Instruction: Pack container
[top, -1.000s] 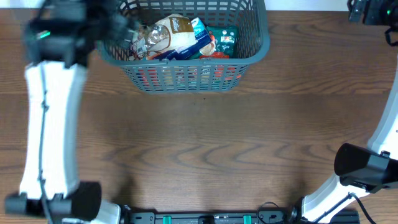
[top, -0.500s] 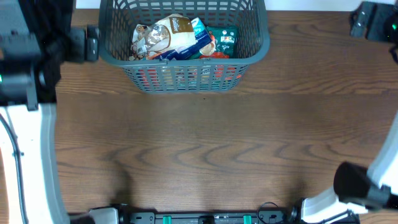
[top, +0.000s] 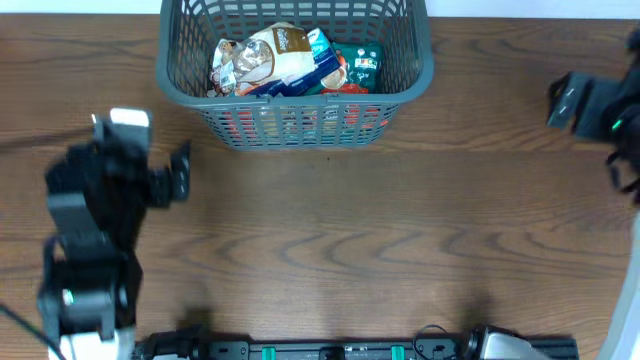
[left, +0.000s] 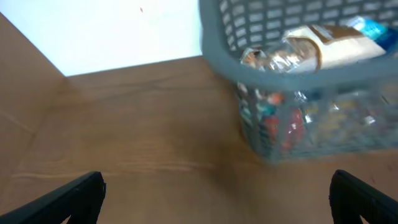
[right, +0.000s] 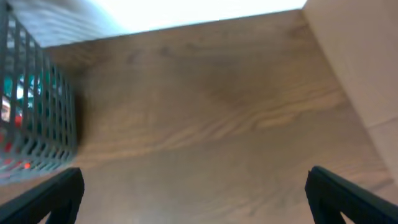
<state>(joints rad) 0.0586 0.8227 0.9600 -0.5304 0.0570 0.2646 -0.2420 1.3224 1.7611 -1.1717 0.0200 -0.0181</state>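
overhead, nearest the robot's base, the wooden table (top: 330, 250) shows no loose packet anywhere on it. a little farther out, the left gripper (left: 217, 198) hangs over the wood on the left side, its fingers spread wide with nothing between them. the right gripper (right: 193, 198) sits off towards the right edge, fingers likewise wide apart and empty. farthest off, at the middle of the table's back edge, the container (top: 300, 103) stands upright. inside it lie a brown and white bag (top: 272, 52), a blue packet (top: 322, 52) and a green packet (top: 365, 65), with red wrappers (top: 240, 122) showing through the front slats. judging by this, the packing looks finished or very nearly so: no goods wait outside, both grippers are well apart from the container, and probably only parking the arms is left.
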